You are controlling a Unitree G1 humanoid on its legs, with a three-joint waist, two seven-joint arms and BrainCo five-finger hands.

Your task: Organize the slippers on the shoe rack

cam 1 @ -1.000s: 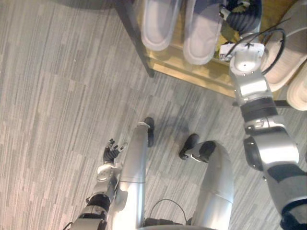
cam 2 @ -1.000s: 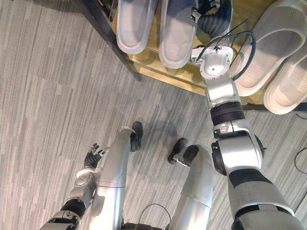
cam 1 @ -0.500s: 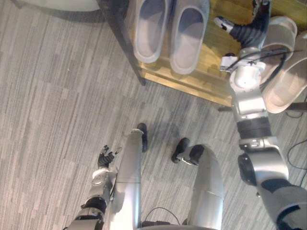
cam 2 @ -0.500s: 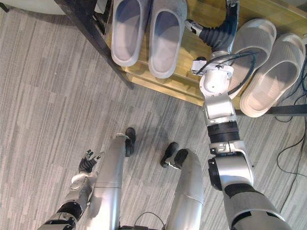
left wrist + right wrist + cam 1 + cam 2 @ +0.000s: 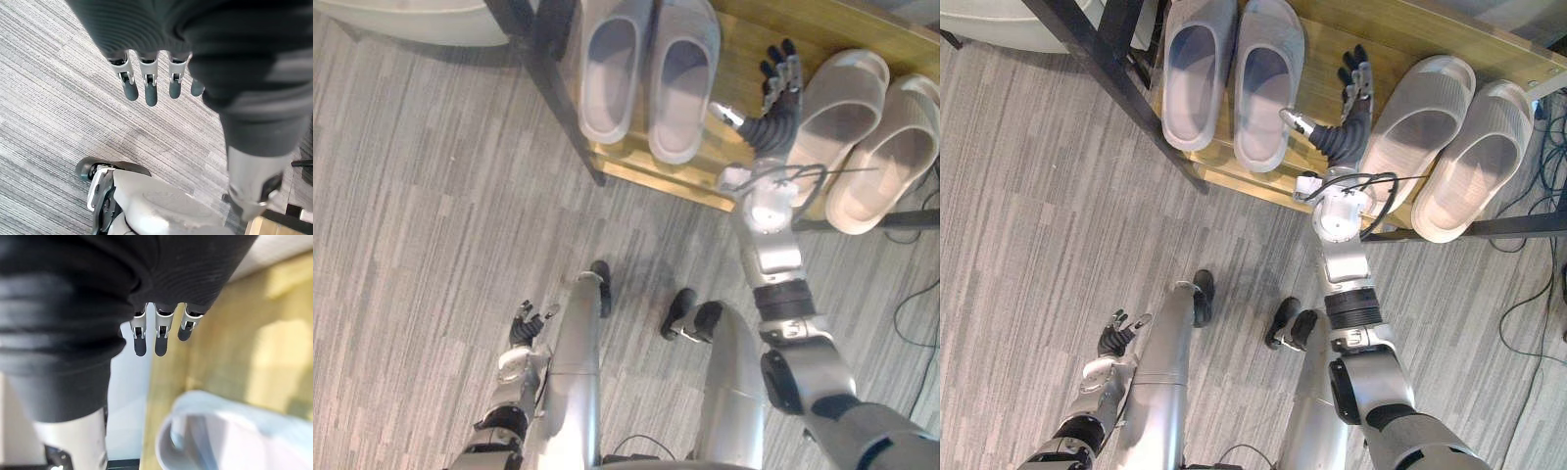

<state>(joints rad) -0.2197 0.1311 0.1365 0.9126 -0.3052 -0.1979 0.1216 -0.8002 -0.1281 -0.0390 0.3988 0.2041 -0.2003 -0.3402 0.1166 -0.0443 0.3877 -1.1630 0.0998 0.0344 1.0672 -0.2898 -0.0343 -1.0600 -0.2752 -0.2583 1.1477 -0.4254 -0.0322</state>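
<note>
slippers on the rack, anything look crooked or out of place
The beige pair lies slanted across the wooden shelf, its near ends seeming to poke past the front edge, while the grey pair sits straighter. The right hand is open between the pairs; the left hand hangs open near the floor.

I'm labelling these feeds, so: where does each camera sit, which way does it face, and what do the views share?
Left eye view: head, facing down at floor and shoe rack; left hand and right hand show.
Right eye view: head, slightly aside; same scene, sharing grey slippers and beige slippers.
Left wrist view: left wrist, along open fingers to floor.
Right wrist view: right wrist, along open fingers to shoe rack, a slipper.
</note>
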